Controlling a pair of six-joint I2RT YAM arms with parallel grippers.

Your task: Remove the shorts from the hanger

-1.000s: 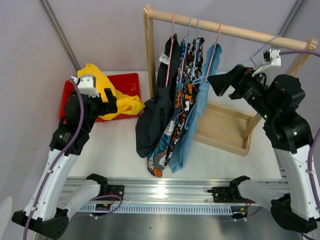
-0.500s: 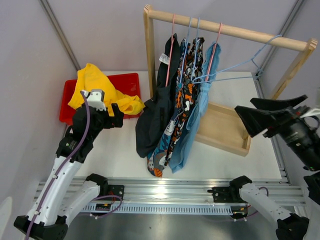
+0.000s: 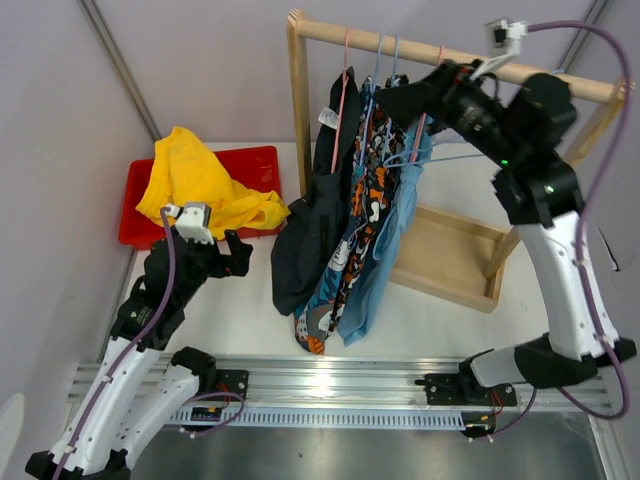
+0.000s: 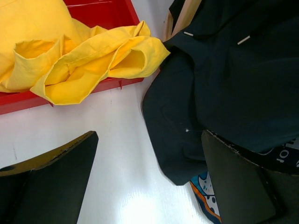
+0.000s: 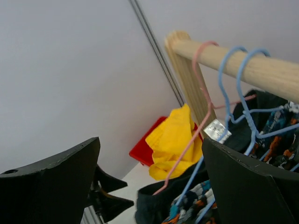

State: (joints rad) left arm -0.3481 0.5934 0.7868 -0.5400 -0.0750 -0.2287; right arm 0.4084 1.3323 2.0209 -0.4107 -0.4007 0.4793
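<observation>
Wooden rack on the bench carries black shorts, patterned pairs and blue shorts; yellow shorts lie in the red tray, far left. Right claw gapes empty by the hanger hooks, and left claw gapes empty low beside the black shorts. Likely best: steady the hook, draw the fabric downward.

Pale grey walls, dark diagonal strip (another at right), white tabletop, bright glare on metal rail

Robot lab test cell, plain grey partition walls, aluminium mounting rail, white tabletop, wooden garment rack.
</observation>
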